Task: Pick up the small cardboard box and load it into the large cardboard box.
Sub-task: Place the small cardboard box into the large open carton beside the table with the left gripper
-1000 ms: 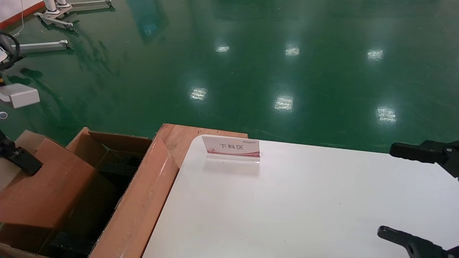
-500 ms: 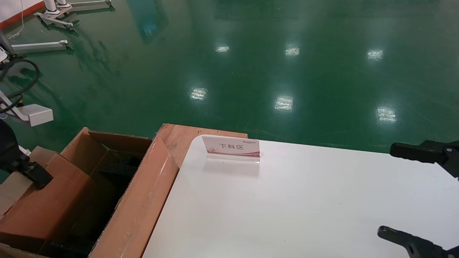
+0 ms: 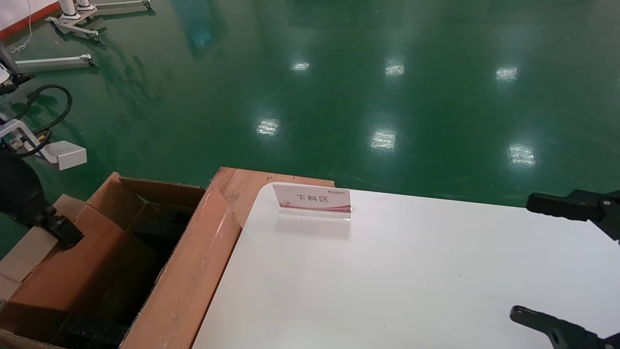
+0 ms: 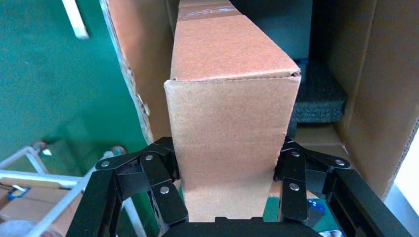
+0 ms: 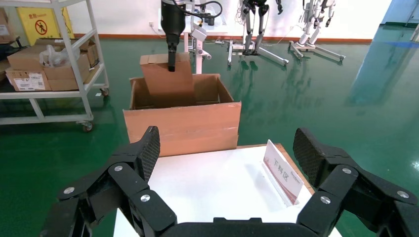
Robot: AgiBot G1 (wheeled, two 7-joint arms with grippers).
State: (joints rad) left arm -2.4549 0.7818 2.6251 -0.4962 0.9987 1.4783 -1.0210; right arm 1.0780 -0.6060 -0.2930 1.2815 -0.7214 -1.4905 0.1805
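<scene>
Left gripper clamps small cardboard box, its long axis pointing down into large cardboard box, partly over its outer wall. Right gripper wide, idle above the surface.

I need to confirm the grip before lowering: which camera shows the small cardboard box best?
The left wrist view: the small cardboard box fills the frame, clamped in the left pincer above the large cardboard box. The head view catches it only at the picture's edge. The right wrist view shows it far off.
</scene>
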